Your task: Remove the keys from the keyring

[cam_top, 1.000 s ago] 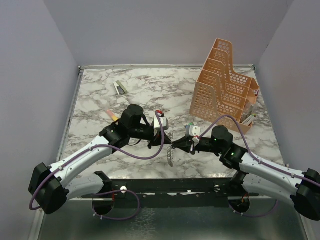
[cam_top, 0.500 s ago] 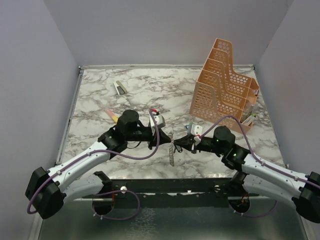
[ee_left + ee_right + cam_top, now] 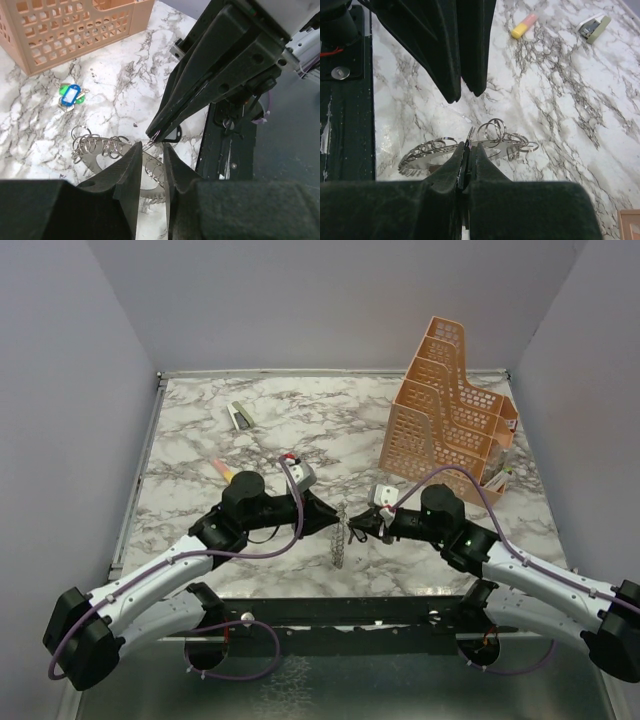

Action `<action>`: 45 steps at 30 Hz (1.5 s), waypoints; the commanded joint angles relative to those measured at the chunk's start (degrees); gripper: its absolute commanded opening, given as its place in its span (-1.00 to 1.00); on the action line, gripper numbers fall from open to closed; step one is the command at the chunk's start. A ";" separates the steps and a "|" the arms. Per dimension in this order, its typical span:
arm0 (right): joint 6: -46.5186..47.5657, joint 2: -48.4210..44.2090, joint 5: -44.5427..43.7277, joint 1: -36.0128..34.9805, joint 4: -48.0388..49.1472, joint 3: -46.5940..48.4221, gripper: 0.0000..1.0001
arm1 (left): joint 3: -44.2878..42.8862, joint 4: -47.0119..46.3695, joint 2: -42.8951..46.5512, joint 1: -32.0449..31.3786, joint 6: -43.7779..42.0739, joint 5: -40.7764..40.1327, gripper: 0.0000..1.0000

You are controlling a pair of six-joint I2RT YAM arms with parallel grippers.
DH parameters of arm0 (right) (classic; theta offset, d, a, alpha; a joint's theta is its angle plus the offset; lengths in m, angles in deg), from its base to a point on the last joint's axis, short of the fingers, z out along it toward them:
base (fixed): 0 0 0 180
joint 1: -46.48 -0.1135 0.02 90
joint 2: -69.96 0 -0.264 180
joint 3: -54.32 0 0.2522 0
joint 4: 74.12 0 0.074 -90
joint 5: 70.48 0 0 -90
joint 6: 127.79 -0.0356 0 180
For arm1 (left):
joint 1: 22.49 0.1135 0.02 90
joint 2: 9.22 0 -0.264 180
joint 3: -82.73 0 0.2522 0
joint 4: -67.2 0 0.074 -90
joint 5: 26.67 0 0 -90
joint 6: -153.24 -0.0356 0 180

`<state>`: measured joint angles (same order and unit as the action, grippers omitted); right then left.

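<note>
The keyring (image 3: 340,538) hangs on edge between my two grippers, just above the marble. It is a flat silvery band (image 3: 420,160) strung with several small wire loops. The toothed keys (image 3: 412,171) rim its lower edge, and it also shows in the left wrist view (image 3: 95,150). My right gripper (image 3: 468,145) is shut on one small loop at the top of the keyring (image 3: 355,527). My left gripper (image 3: 150,150) faces it tip to tip (image 3: 328,517). Its jaws stand a narrow gap apart with nothing between them.
A peach mesh organizer (image 3: 450,410) stands at the back right. A blue-green tag (image 3: 70,95) lies on the marble near it. A yellow-pink marker (image 3: 222,470) and a small stapler (image 3: 238,415) lie at the back left. The dark front rail (image 3: 330,610) runs in front of the grippers.
My left arm has stayed nearly in place and turned its wrist. The keyring stays hanging from my right gripper, shifted slightly.
</note>
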<state>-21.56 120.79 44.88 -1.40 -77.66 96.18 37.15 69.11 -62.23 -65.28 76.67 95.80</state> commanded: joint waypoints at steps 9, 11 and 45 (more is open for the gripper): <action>3.04 1.13 2.48 0.08 -4.53 4.46 -0.99 | -12.65 19.58 -7.34 0.13 -22.41 8.03 -0.40; 3.12 1.05 2.64 0.11 -4.71 4.59 -0.99 | -14.58 22.37 -9.33 0.10 -26.09 9.92 -0.39; 2.36 2.06 5.98 0.05 -3.41 5.07 -0.99 | -16.56 22.02 -17.23 0.14 -27.73 22.38 -0.69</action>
<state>-19.18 122.69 49.47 -1.42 -82.95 98.89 22.45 92.56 -79.15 -65.26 48.87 114.07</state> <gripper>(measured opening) 0.014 0.212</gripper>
